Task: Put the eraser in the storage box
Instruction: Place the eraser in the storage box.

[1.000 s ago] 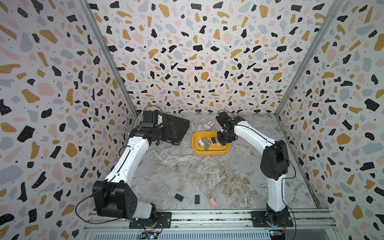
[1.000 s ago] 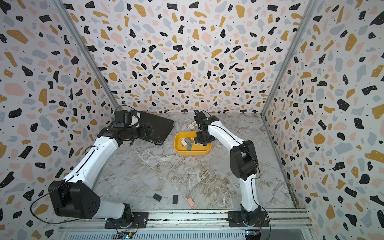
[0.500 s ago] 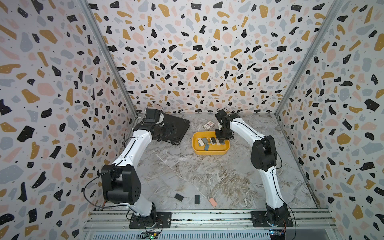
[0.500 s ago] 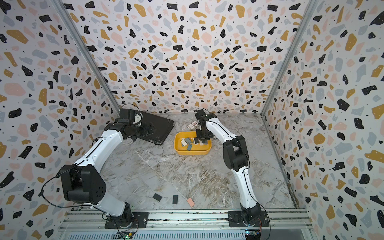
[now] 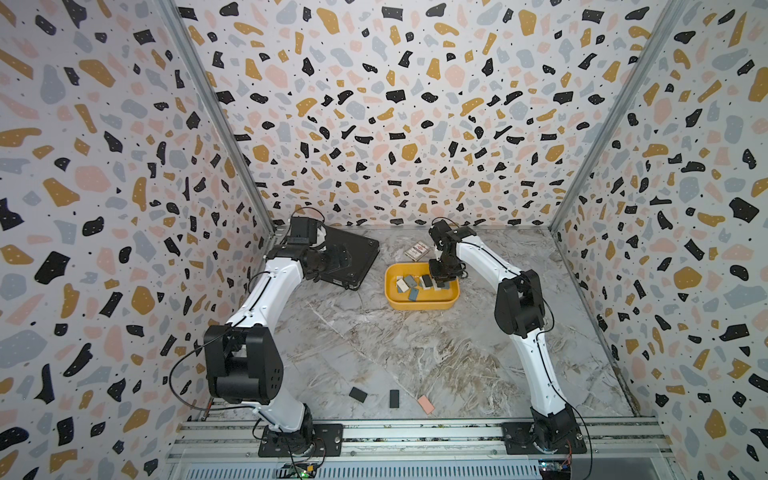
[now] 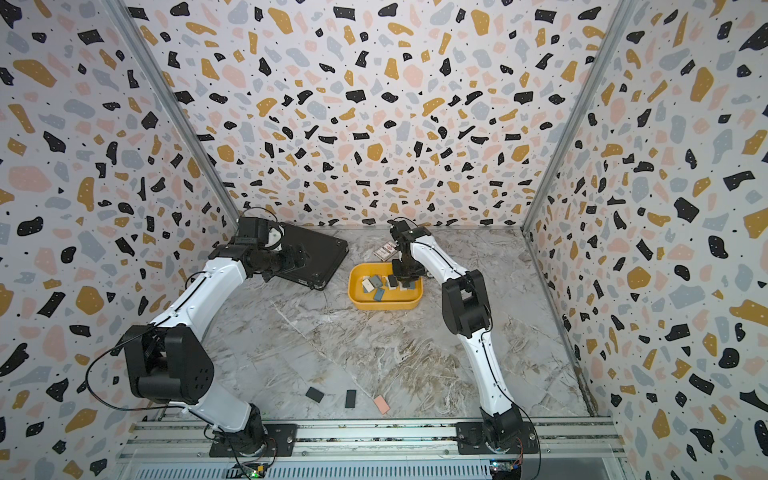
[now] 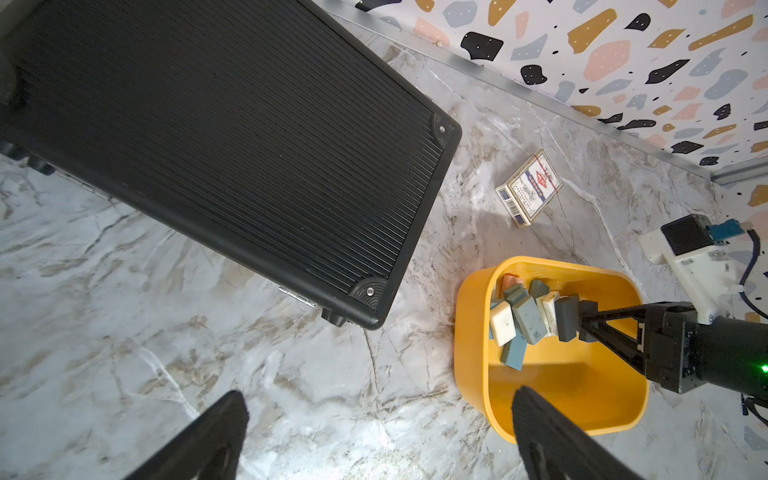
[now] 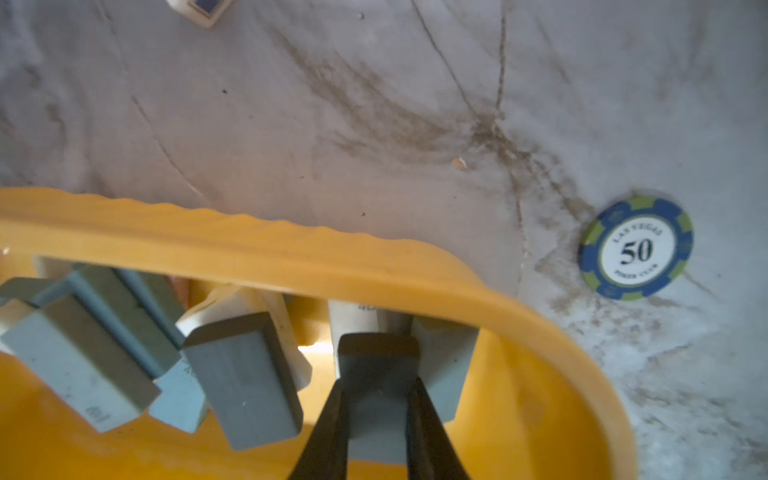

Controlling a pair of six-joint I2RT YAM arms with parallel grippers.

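Though only wrist view shows chip (image 8: 637, 249), right fingers (image 8: 326, 432) pinch eraser (image 8: 378, 365); left fingers (image 7: 552, 440) spread.

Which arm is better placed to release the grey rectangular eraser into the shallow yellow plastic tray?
Right. The right gripper grips the grey eraser inside the yellow tray; the left gripper hangs open.

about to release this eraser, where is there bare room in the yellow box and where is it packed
Bare: the storage box floor along its near wall, toward the right arm's end. Crowded: the far half, where erasers lean together and the right tool holds a grey eraser. Outside, the table middle is bare.
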